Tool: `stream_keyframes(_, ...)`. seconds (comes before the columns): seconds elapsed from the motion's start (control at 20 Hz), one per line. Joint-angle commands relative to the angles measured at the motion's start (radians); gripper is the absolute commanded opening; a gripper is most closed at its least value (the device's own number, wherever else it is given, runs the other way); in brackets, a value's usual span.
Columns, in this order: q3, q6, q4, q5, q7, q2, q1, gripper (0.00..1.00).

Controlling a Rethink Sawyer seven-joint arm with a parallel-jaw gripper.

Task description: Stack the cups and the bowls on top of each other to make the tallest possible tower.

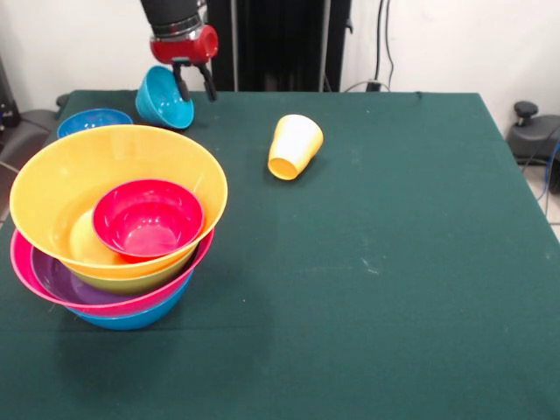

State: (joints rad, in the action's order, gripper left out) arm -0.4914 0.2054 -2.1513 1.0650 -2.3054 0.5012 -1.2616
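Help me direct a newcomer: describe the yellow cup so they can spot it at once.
Start at the green table and look past the stack of bowls toward the far middle. The yellow cup lies there alone on its side. It is the only tall, narrow piece; everything else is a round bowl.

no readable text, no labels, no brands, no numbers

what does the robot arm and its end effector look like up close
Only the arm's lower end shows: a black, ribbed cylindrical segment, then a silvery metal ring, then a glossy red rounded housing. Below it hangs the end effector, with two thin, dark, straight fingers that thicken toward their tips. No cables or markings can be made out on it.
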Motion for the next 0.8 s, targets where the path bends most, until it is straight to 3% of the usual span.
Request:
stream_keyframes(0.05,-0.052,0.028,0.159,0.111,0.193,-0.114,-0.005,1.0)
stream_keyframes(0.3,-0.05,0.026,0.161,0.113,0.168,-0.104,0.009,1.0)
stream_keyframes(0.45,-0.045,0.017,0.147,0.106,0.136,-0.057,0.035,1.0)
stream_keyframes(0.8,-0.131,0.127,0.034,-0.045,0.176,0.137,0.023,1.0)
